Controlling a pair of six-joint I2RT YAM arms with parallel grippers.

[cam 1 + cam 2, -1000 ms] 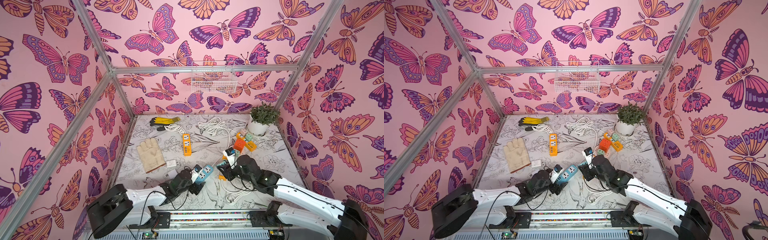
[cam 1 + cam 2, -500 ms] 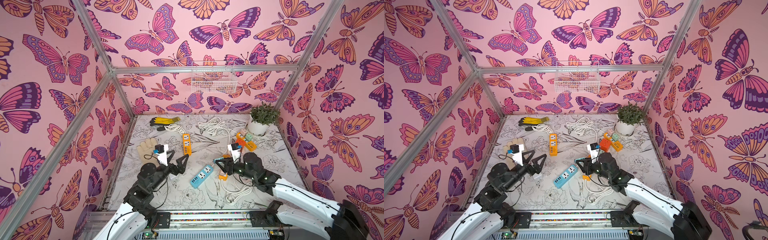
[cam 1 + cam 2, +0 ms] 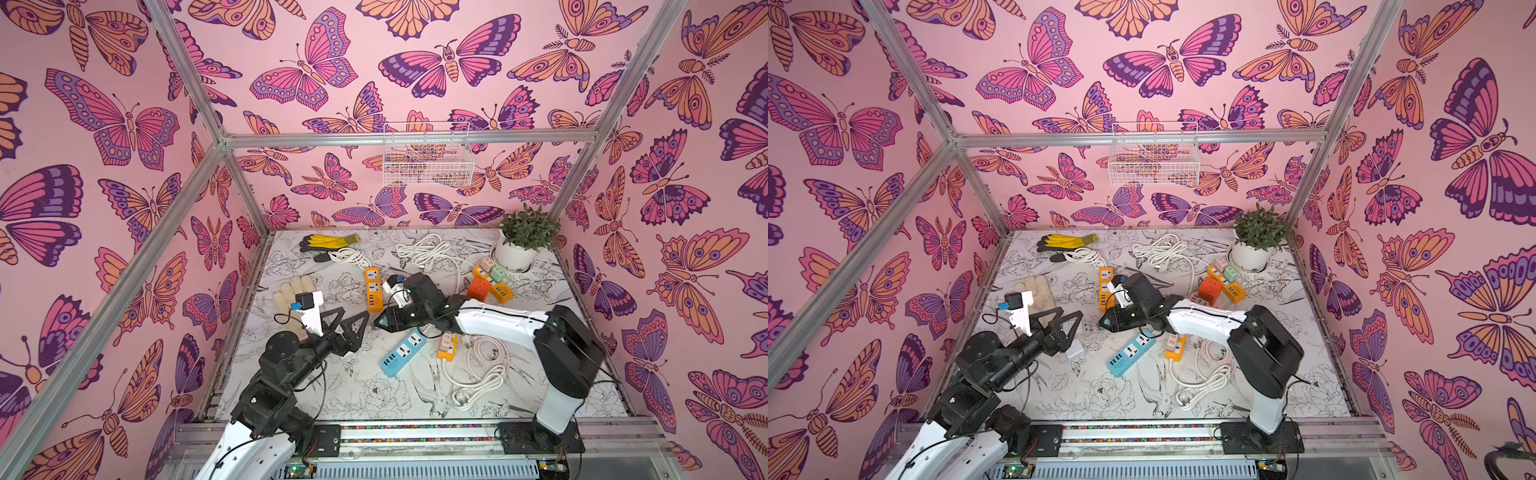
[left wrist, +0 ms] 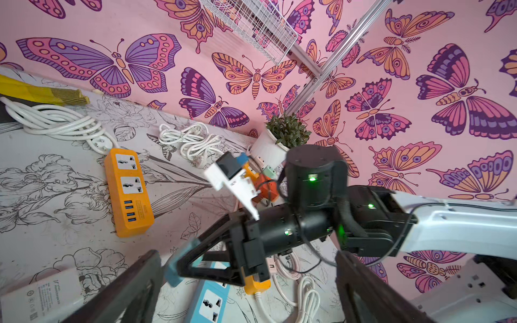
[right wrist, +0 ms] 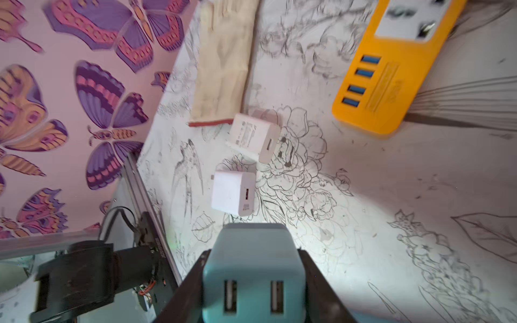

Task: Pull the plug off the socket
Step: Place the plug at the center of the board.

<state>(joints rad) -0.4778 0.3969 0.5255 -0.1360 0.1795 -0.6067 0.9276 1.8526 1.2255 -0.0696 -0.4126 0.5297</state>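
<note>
Pink butterfly walls [image 3: 415, 54], floral-sketch tabletop [image 3: 353, 399]

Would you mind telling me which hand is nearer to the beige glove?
Left. The left hand hangs open just beside the beige glove; the right hand, shut on a teal plug, is beyond it, toward the table's middle.

surface: white floral-print tabletop [image 3: 332, 386] | on it lay: blue plastic power strip [image 3: 402, 353], orange plastic power strip [image 3: 373, 291], beige fabric glove [image 3: 286, 291], white-potted green plant [image 3: 515, 255]

The power strip [image 3: 402, 353] lies in the middle, a socket block [image 3: 446, 347] and coiled cable [image 3: 478, 374] to its right, two chargers [image 5: 233, 193] to its left. The plug [image 5: 253, 268] hangs left of its far end. Farther back: second strip [image 3: 373, 289], glove [image 3: 291, 291] left, potted plant [image 3: 525, 232] far right
</note>
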